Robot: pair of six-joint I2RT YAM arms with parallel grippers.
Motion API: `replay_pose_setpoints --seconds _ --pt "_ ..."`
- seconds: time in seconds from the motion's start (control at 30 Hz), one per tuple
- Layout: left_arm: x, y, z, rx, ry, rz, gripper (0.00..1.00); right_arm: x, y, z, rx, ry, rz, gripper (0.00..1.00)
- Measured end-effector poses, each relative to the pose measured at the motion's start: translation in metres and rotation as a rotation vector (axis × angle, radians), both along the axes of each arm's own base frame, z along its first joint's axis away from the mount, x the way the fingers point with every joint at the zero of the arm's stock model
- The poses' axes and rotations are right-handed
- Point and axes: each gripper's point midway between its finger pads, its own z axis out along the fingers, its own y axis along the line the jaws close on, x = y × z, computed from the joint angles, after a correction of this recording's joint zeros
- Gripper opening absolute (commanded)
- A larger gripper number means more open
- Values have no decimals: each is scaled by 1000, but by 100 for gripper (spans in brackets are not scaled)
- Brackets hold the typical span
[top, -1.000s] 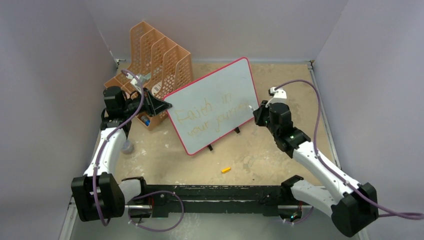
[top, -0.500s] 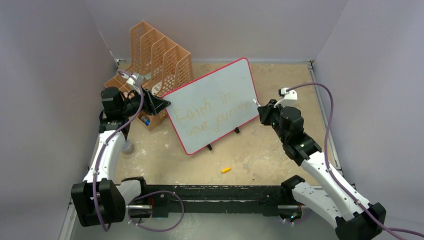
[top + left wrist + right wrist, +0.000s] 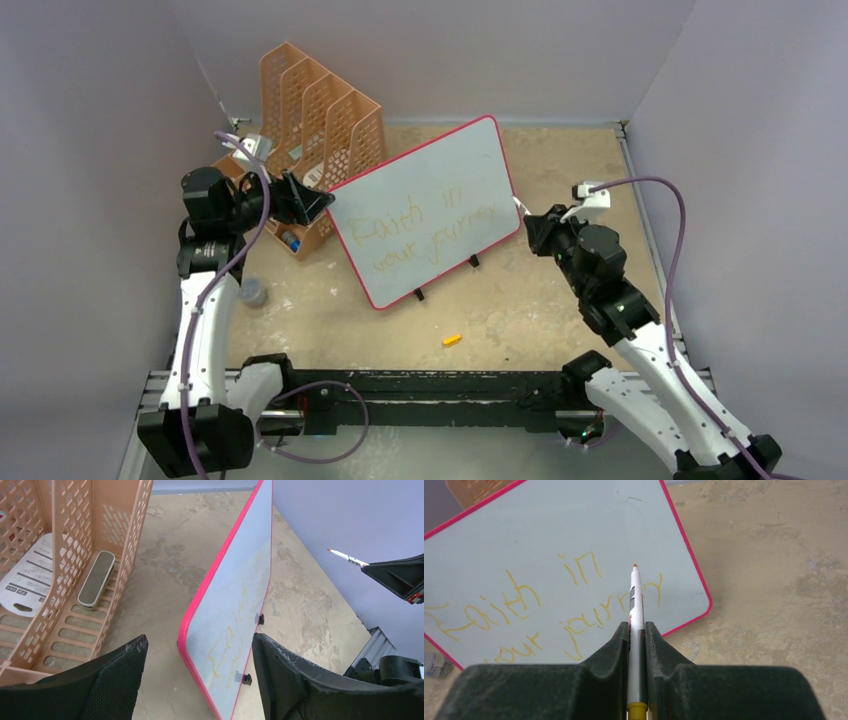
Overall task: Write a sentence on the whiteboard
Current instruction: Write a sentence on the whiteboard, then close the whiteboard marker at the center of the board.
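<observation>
Sentence: yellow-orange letters point(image 3: 539, 605) in two lines, apparently "Faith in / your journey", filling the middle of the board's face.
Board: white, pink-framed point(image 3: 440, 165); propped on its black feet mid-tabletop, tilted back, long axis running from near-left to far-right.
Marker: white barrel point(image 3: 636, 600) with an orange tip, just off the board's right edge; the left wrist view shows the tip in open air, apart from the face.
Right gripper: clenched on the marker point(image 3: 637, 626), just right of the board's right edge.
Key relation: the board lies ahead and to the left of this gripper; the marker's long axis points at the last word. This arm is the nearer one to the line's end.
Left gripper: released, jaws spread with nothing in them point(image 3: 198, 637), at the board's left edge; the edge shows in the gap, neither finger touching it.
Rack: orange point(image 3: 320, 110), behind the board's left end, an eraser point(image 3: 96, 578) in one slot.
Cap: small, orange point(image 3: 452, 340), on the tabletop point(image 3: 560, 160) in front of the board.
Judgement: the writing looks done; any further stroke needs the tip brought leftward onto the face.
</observation>
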Motion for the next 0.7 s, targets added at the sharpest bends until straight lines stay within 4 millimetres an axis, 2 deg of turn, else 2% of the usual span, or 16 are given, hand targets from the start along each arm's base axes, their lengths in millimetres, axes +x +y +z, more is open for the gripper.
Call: replay_pose_setpoints --seconds 0.1,0.2,0.33,0.43,0.53,0.7 --pt "-10 -4 11 8 11 5 74 -5 -2 9 14 -28 2 0" --pt "-25 -18 18 14 29 -28 74 -10 -4 18 29 -57 4 0" --pt "-49 -58 16 33 83 -132 74 -13 -5 24 38 -80 10 0" --pt "-67 -92 1 64 147 -226 74 -15 -6 27 41 -91 14 0" --pt "-82 -126 -22 112 228 -312 74 -16 -6 29 42 -97 15 0" --pt "-100 -166 -59 227 320 -380 71 -20 -7 33 46 -116 21 0"
